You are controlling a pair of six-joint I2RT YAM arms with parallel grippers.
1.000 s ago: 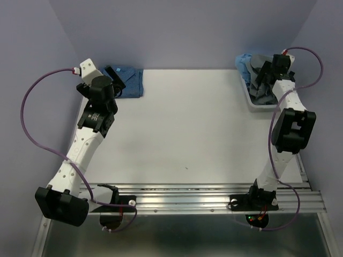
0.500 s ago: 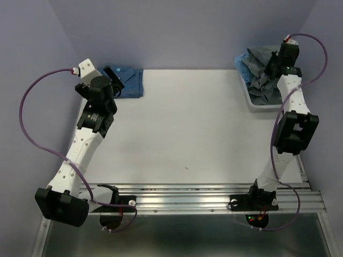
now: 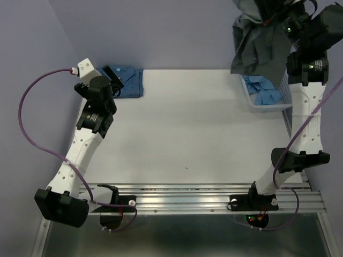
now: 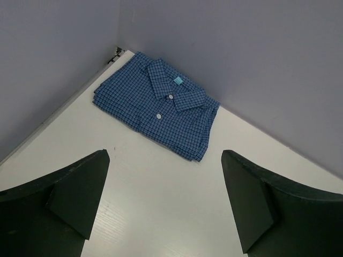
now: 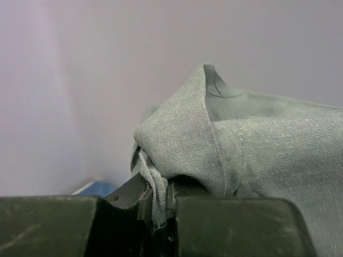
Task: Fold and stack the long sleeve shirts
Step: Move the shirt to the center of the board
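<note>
My right gripper [image 3: 274, 15] is raised high at the back right, shut on a plain dark grey shirt [image 3: 258, 45] that hangs from it above the basket; its cloth [image 5: 241, 155] is pinched between the jaws in the right wrist view. Light blue shirts [image 3: 265, 90] lie in the white basket [image 3: 247, 95] below. A dark blue patterned shirt [image 4: 158, 110] lies folded in the table's back left corner [image 3: 131, 81]. My left gripper [image 4: 163, 201] hovers open just in front of that folded shirt, holding nothing.
Purple walls close the table at the back and sides. A metal rail [image 3: 198, 195] runs along the near edge by the arm bases. White tabletop [image 3: 187, 128] spans between the folded shirt and the basket.
My right gripper shut on the grey shirt in the basket and lifted it high. The light blue shirts beneath are now uncovered. The left arm has not moved.
</note>
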